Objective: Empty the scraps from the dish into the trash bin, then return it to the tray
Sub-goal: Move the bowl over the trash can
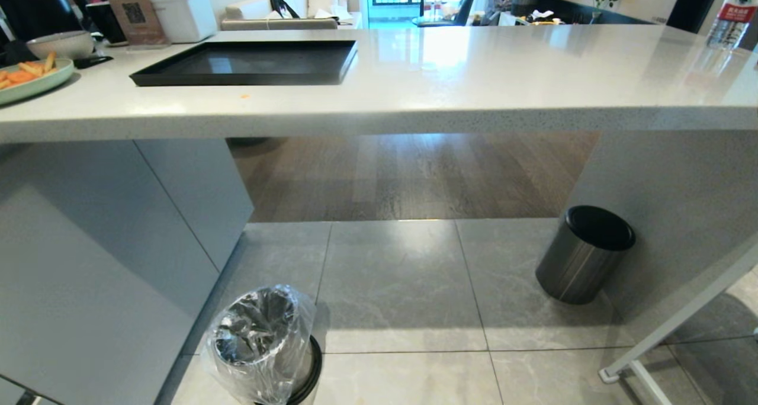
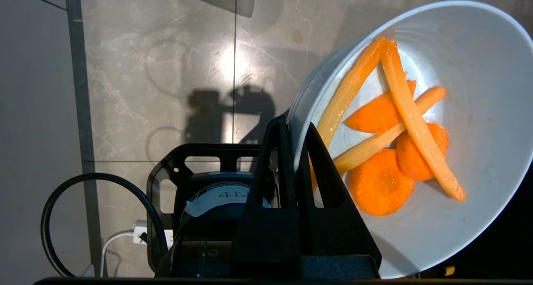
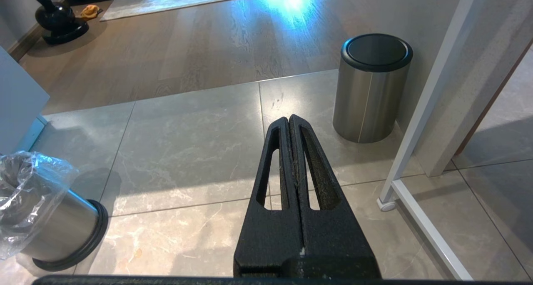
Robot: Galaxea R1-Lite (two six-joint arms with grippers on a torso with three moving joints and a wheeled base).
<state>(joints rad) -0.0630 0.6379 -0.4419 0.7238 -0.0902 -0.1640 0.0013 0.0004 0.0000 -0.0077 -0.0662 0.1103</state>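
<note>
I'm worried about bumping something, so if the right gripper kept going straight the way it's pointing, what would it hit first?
I can't tell. The right gripper, fingers shut, points nearly level, out between the lined trash bin and the dark steel cylinder, clear of both, though depth is hard to judge.

1. My dish (image 2: 479, 122) runs off the edge of my left wrist view, so part of its rim is lost.
2. The trash bin (image 1: 260, 349) is cut off at the bottom of my head view.
3. The green plate (image 1: 32, 80) is cropped at the head view's left edge.
4. Neither of my arms shows in the head view.
5. The orange speck (image 1: 244, 96) on the counter is too small to identify.
</note>
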